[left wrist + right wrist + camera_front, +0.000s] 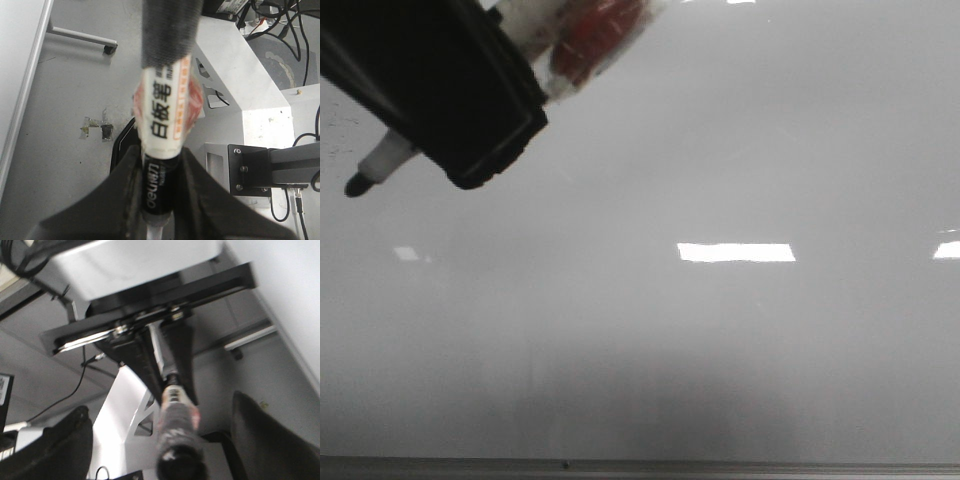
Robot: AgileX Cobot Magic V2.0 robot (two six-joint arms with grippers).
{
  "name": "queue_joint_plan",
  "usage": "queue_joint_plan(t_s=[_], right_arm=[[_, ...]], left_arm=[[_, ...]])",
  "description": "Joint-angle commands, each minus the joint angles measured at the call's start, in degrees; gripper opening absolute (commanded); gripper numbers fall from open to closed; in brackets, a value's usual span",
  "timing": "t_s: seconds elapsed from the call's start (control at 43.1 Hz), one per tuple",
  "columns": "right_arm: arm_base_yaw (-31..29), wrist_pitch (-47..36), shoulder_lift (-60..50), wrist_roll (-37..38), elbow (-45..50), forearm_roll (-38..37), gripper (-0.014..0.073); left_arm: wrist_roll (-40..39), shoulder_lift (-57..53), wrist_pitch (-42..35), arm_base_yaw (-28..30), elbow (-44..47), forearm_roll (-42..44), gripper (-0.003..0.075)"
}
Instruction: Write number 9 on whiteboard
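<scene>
L gripper [470, 95] clamped on the marker [162, 135], cap off, black tip [360, 184] exposed, pointing down-left at upper left of the whiteboard [720, 350]. No number 9 visible anywhere on the board in front view, so writing not started imo. Can't tell if tip is touching the surface; looks near it at most. To do it well: bring tip to light, steady contact, draw the loop first, then straight tail down, keep the pen angle const so the line doesn't skip. L arm comes in from top-left, pen angled. R gripper [160, 450] wide, holding nothing, looking across at the L arm w/ marker.
</scene>
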Motion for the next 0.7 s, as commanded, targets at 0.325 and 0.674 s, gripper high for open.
queue_joint_plan(t_s=[0.325, 0.674], right_arm=[[4.0, -1.2, 2.9, 1.8, -1.9, 1.7, 0.0166], [3.8, -1.3, 3.0, 2.1, -1.9, 2.0, -0.0069]], left_arm=[[0.2, -1.8, 0.4, -0.4, -1.8, -4.1, -0.0018], [-1.1, -1.8, -0.4, -0.4, -1.8, -4.1, 0.0426]])
